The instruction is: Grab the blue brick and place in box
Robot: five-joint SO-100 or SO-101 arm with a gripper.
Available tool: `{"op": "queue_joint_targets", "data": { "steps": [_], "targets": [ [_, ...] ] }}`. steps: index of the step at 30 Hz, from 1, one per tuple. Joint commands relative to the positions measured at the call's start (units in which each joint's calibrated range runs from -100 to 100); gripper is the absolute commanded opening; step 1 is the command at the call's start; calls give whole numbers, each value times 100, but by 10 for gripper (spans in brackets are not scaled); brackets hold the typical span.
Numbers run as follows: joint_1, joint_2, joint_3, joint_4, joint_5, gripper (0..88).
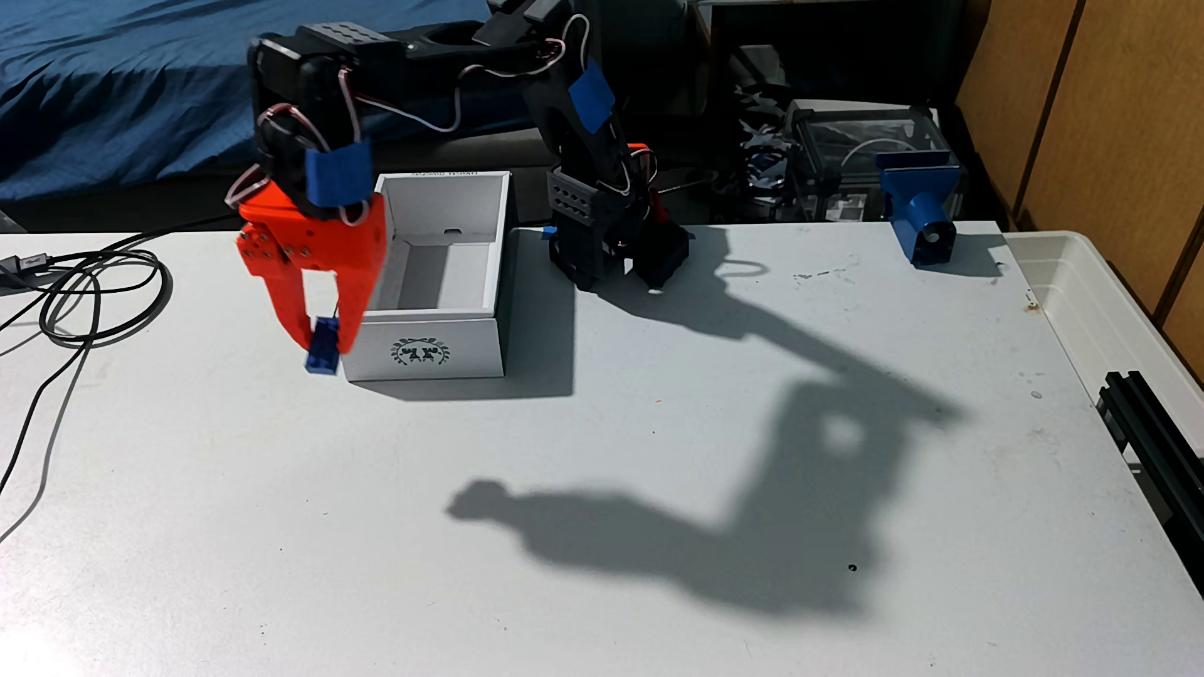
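In the fixed view the orange two-finger gripper [324, 342] pinches the small blue plastic brick [323, 352] just left of the open white cardboard box [423, 348].

Sunlit white table [651, 455], perhaps bed [130, 78] behind

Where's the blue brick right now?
In the fixed view the blue brick hangs pinched in the orange pincer at left, just outside the white box, by its front-left corner, not yet over the opening.
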Motion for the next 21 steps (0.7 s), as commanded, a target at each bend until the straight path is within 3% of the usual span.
{"op": "queue_joint_targets", "data": {
  "steps": [1,10,21],
  "targets": [
    [289,-357,-134,51,167,10],
    [735,-610,372,17,188,12],
    [1070,-2775,3265,-862,524,11]
  ]
}}
